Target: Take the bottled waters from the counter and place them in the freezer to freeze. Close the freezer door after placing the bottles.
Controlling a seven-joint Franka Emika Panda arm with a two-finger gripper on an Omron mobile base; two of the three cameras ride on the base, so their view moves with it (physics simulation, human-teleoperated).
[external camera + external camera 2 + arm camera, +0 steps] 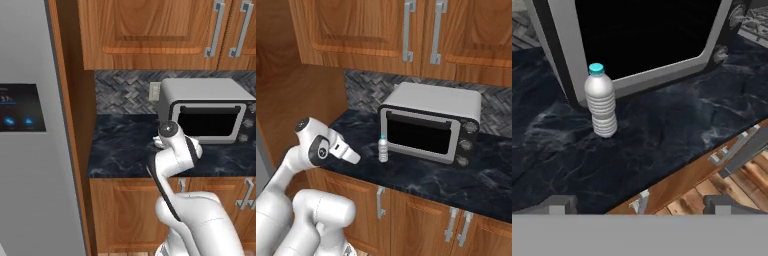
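In the right base view the white arm comes up from the lower left of the frame, bends at a round dark joint and reaches to the right over the front edge of the counter [421, 175]. The gripper [354, 158] is at the end of the arm, left of the middle of the frame, and it points toward the bottle [384, 149]. The bottle is small and whitish with a blue cap. It stands upright on the dark counter, near the middle of the frame, just in front of the left corner of the microwave [431, 125]. The gripper is near the bottle but not touching it.

In the hand view the two dark finger tips sit far apart at the bottom of the frame, one at the left [556, 205] and one at the right. The claw is spread wide and holds nothing. The bottle [601, 102] stands in the upper left of that frame, close to the microwave's black window [642, 35].

In the left base view the arm rises from the lower right and its bent elbow is near the middle. The grey door with the dark touchscreen [25, 150] fills the left side of the frame.
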